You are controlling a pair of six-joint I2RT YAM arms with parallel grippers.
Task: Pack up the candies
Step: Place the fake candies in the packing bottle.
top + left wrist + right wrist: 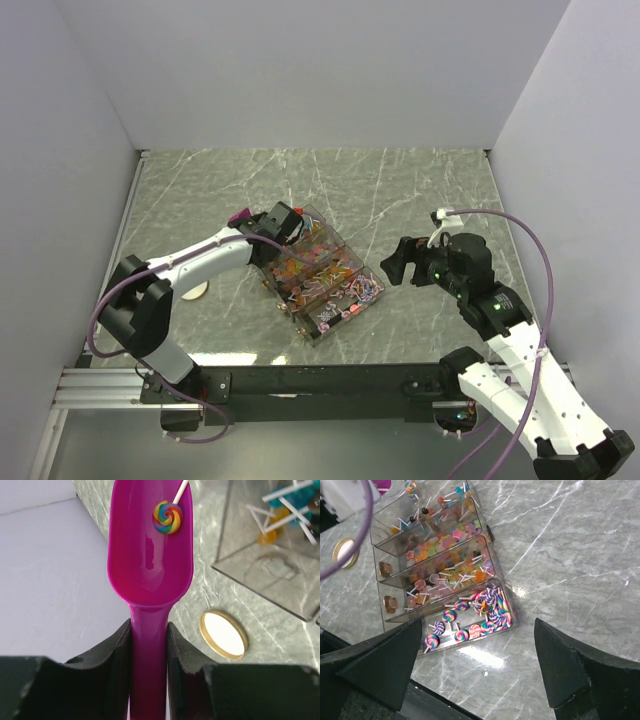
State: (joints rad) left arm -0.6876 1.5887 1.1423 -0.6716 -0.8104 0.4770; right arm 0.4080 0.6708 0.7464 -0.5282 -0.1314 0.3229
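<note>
The left fingers grip a magenta scoop carrying one swirl lollipop. The right fingers stand wide, at three o'clock from the clear box of candies.

Light's bright, even, from overhead on all three feeds; I see only soft shadows under the arms on the worktop. Right wrist view: hot glare patch on that surface beside the clear tray. Left wrist view: scoop shows specular streaks, lid blown to white, left end effector dark and soft up close.
</note>
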